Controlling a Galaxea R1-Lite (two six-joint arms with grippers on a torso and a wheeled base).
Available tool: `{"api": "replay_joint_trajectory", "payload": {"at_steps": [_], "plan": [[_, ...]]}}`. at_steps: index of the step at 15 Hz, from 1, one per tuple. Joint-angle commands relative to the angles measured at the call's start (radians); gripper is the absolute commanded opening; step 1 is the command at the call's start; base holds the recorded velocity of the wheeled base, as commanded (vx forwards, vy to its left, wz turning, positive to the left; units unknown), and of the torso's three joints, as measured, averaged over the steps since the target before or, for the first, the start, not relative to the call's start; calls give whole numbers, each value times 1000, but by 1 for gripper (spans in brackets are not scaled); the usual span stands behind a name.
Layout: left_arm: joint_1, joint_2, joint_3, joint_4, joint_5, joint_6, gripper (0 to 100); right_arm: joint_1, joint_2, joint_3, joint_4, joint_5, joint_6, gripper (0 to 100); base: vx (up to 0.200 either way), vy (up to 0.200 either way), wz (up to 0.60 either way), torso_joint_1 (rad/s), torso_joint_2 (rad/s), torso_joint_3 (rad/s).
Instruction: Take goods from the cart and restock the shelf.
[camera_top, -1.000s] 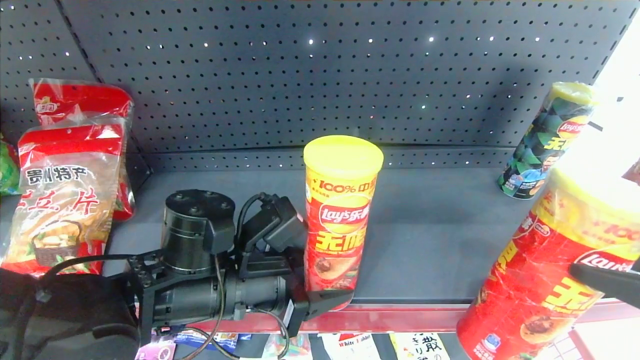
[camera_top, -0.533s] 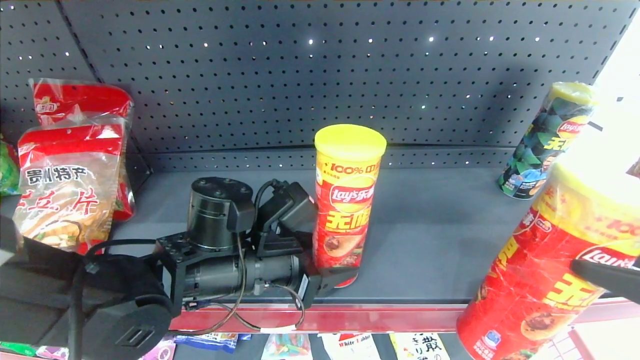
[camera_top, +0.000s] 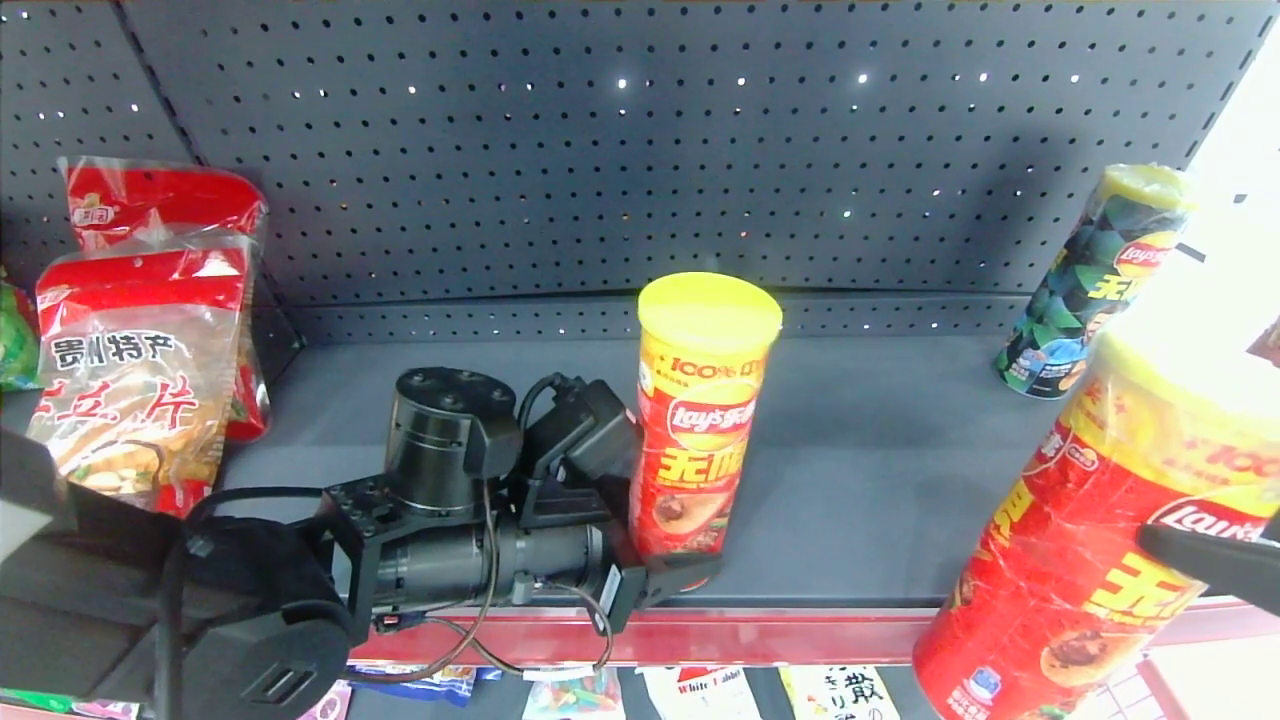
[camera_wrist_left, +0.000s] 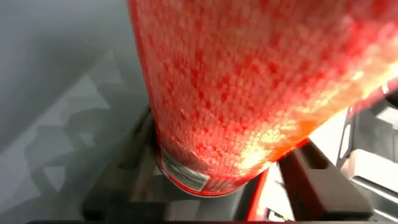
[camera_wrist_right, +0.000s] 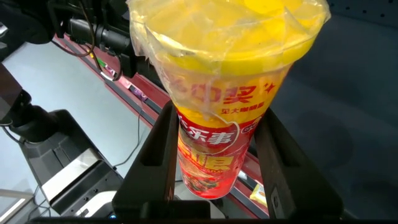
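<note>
A red chip can with a yellow lid (camera_top: 700, 420) stands slightly tilted near the front of the grey shelf (camera_top: 880, 470). My left gripper (camera_top: 680, 562) is opening around its lower part, coming in from the left. In the left wrist view the same red can (camera_wrist_left: 224, 93) fills the space between the left gripper's (camera_wrist_left: 217, 180) fingers. My right gripper (camera_top: 1185, 560) holds a second red chip can (camera_top: 1090, 540) off the shelf's front right corner. In the right wrist view this second can (camera_wrist_right: 217, 112), wrapped in clear film, sits between the right gripper's (camera_wrist_right: 217, 171) black fingers.
A dark green chip can (camera_top: 1090, 285) stands at the shelf's back right. Red snack bags (camera_top: 140, 370) lean at the left end. A pegboard wall (camera_top: 600, 150) closes the back. The red shelf edge (camera_top: 800, 635) runs along the front, with small goods (camera_top: 840, 692) on the shelf below.
My left arm carried its can to the right and deeper onto the shelf, then lowered it a little. The right gripper and its can stayed where they were.
</note>
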Motion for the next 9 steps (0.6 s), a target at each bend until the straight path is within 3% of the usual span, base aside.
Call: {"api": "replay_joint_trajectory", "payload": {"at_steps": [1, 6, 9], "plan": [[-3, 5, 0, 1, 2, 0, 100, 0, 1, 1, 0, 1, 0, 0, 0, 0, 0, 0, 0, 0], [-2, -24, 34, -1, 2, 0, 100, 0, 3, 4, 0, 1, 0, 0, 0, 0, 0, 0, 0, 0], [32, -88, 85, -1, 23, -6, 100, 3, 11, 6, 0, 1, 0, 0, 0, 0, 0, 0, 0, 0]]}}
